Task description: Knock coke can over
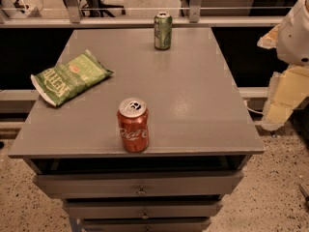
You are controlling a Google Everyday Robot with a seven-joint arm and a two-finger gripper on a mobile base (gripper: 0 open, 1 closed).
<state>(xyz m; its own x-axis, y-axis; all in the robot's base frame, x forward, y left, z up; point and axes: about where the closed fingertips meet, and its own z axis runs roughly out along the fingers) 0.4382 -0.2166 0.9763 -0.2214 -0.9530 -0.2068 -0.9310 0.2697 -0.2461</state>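
The coke can (133,125) stands upright near the front edge of the grey table (193,95), a little left of centre. It is red with white script and a silver top with a pull tab. My gripper (284,98) shows as pale yellow parts under a white arm housing (295,32) at the right edge of the view. It is off the table's right side, well apart from the can and touching nothing on the table.
A green can (163,30) stands upright at the table's far edge. A green chip bag (70,77) lies flat at the left. Drawers (140,185) sit below the tabletop. A rail (145,21) runs behind the table.
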